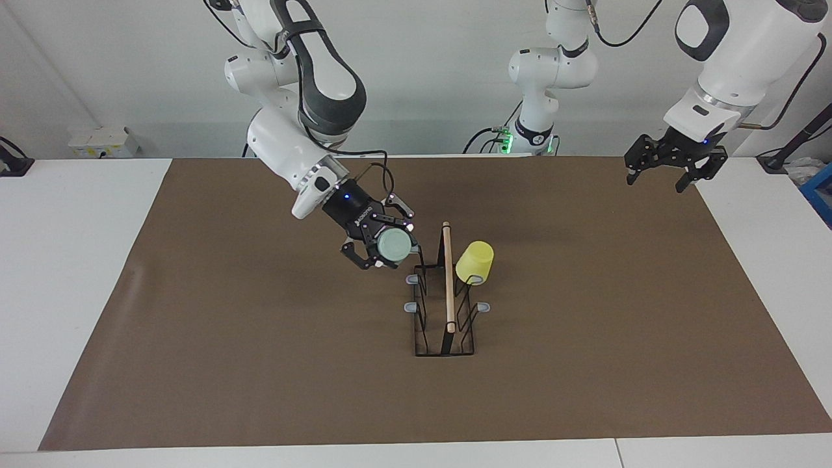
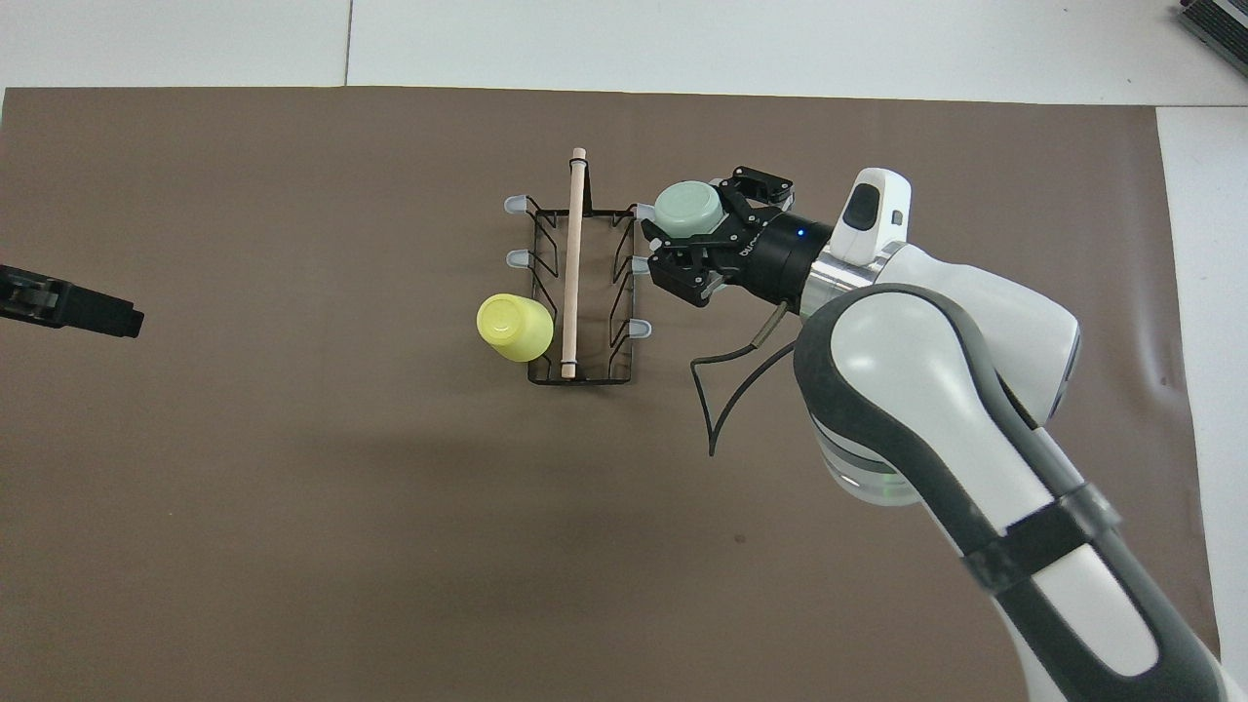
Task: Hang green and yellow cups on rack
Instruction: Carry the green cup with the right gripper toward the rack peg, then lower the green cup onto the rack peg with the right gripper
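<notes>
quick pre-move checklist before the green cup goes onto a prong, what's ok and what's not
1. Green cup held in the right gripper: ok.
2. Cup at the rack, on the right arm's side, by the prong farthest from the robots: ok.
3. Cup's open mouth lined up on that prong tip: cannot tell.
4. Other two prongs on that side bare: ok.
5. Yellow cup already hung on the left arm's side, clear of the approach: ok.
6. Left gripper open, waiting over the mat's corner, away from the rack: ok.
</notes>
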Robot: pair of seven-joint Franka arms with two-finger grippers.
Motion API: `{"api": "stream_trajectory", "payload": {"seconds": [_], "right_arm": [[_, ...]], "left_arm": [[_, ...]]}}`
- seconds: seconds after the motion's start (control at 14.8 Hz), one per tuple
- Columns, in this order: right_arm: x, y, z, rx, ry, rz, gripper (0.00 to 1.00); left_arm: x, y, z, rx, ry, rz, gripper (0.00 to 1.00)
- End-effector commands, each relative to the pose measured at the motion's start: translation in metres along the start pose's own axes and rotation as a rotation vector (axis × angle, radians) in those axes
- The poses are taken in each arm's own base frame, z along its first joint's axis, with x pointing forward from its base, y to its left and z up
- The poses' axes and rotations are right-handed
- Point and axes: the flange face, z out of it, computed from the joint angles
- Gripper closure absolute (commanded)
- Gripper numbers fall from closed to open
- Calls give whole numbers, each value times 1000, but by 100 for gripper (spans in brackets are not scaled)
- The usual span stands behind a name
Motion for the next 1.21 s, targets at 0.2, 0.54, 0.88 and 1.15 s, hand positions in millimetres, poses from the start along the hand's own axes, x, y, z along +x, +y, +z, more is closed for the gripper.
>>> {"api": "stream_trajectory", "payload": {"seconds": [0.2,0.54,0.88,1.15], "right_arm": [[-29,-12,0,-15,74,-13,61],[-58,-13,13,-17,120,-9,63],[-76,-37,28,1,146,47,64],[-86,-62,38,-1,162,59,65]], "left_arm": [[-9,2,-1,12,1,-8,0],[-9,2,-1,12,1,-8,0],[-9,2,-1,12,1,-8,0],[-9,2,-1,12,1,-8,0]]}}
